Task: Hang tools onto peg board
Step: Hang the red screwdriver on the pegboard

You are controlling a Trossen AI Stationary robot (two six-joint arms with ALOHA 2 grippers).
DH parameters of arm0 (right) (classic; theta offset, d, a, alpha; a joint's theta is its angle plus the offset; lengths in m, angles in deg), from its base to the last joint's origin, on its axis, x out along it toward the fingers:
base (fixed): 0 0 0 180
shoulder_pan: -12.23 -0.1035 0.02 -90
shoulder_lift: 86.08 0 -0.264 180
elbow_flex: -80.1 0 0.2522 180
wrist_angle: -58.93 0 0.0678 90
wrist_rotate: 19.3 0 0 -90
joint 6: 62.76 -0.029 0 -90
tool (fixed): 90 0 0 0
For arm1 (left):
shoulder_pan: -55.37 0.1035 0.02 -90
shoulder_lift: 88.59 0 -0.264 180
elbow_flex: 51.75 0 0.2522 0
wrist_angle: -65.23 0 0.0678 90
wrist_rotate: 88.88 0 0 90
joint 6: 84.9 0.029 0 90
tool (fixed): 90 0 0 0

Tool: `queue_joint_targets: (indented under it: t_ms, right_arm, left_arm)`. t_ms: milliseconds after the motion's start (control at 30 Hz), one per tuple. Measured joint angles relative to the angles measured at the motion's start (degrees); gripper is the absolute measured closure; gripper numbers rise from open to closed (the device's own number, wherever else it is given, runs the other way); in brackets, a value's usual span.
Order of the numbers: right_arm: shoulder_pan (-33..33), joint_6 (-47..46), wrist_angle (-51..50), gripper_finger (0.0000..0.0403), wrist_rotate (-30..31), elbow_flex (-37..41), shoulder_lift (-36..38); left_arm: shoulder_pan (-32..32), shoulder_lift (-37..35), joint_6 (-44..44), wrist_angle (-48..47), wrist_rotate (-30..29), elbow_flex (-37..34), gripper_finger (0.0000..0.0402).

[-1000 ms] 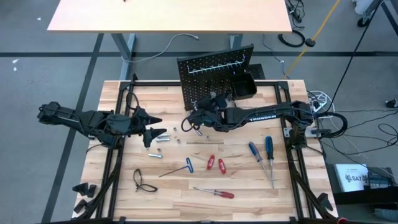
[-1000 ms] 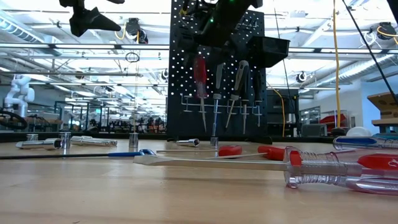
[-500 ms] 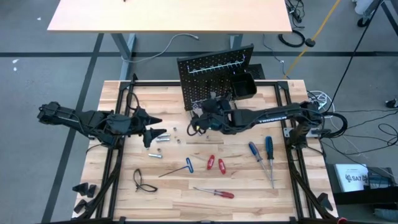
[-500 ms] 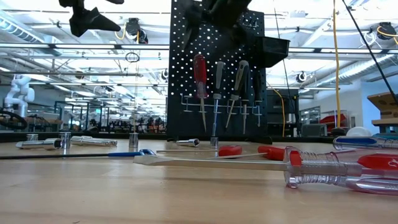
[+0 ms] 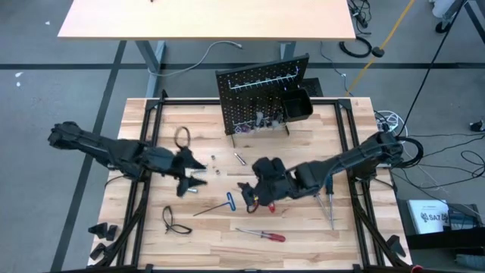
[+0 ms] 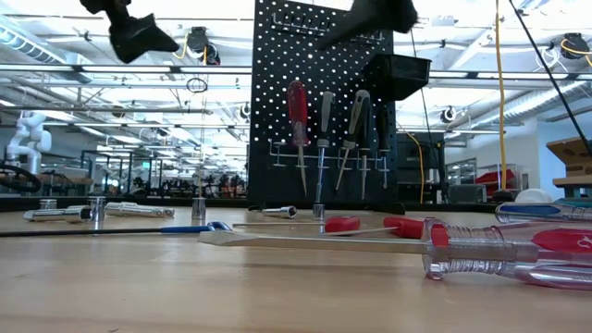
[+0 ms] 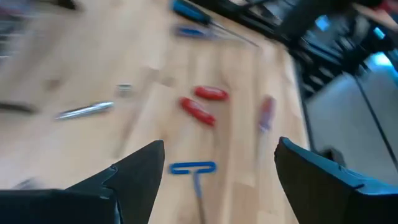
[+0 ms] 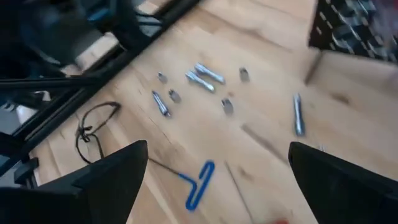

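Note:
The black peg board (image 5: 261, 95) stands upright at the table's far middle. A red-handled screwdriver (image 6: 297, 113) and several other tools (image 6: 356, 120) hang on it. A blue T-handle key (image 5: 229, 201), short red-handled tools (image 7: 205, 102), a red screwdriver (image 5: 265, 234) and silver bits (image 8: 202, 74) lie on the tabletop. My right gripper (image 5: 246, 193) hovers open above the table's middle, just right of the key. My left gripper (image 5: 193, 176) hovers open left of the key, above the bits. Neither holds anything.
Blue-handled screwdrivers (image 5: 326, 189) lie right of the middle, partly under my right arm. A black cord loop (image 5: 173, 220) lies near the front left. A small black bin (image 5: 298, 105) hangs on the peg board's right side. Black frame rails run along both table sides.
My right gripper has drawn back from the peg board toward the table's near edge and now hangs over the loose tools in the middle. My left gripper has shifted a little toward the table's middle and tipped downward. The tools on the peg board have stayed where they were.

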Motion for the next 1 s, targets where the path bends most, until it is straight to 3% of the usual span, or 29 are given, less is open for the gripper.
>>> queue_joint_targets:
  t_ms: [200, 433, 667, 1000]
  right_arm:
    - [-4.5, -13.0, -9.5, 0.0023, -0.1, 0.0, 0.0]
    - [-9.8, -22.9, -16.3, 0.0023, 0.1, 0.0, 0.0]
    - [-15.1, -31.1, -21.6, 0.0023, 0.1, 0.0, 0.0]
    - [-21.0, -40.2, -27.8, 0.0023, -0.2, 0.0, 0.0]
  left_arm:
    - [-3.2, 14.4, 7.4, 14.6, 7.8, 0.0, 0.0101]
    - [-3.9, 31.5, 13.1, 30.1, 13.1, 0.0, 0.0101]
    - [-8.3, 46.7, 28.1, 45.7, 11.1, 0.0, 0.0101]
    - [-13.3, 58.8, 28.4, 50.3, 0.9, 6.0, 0.0101]
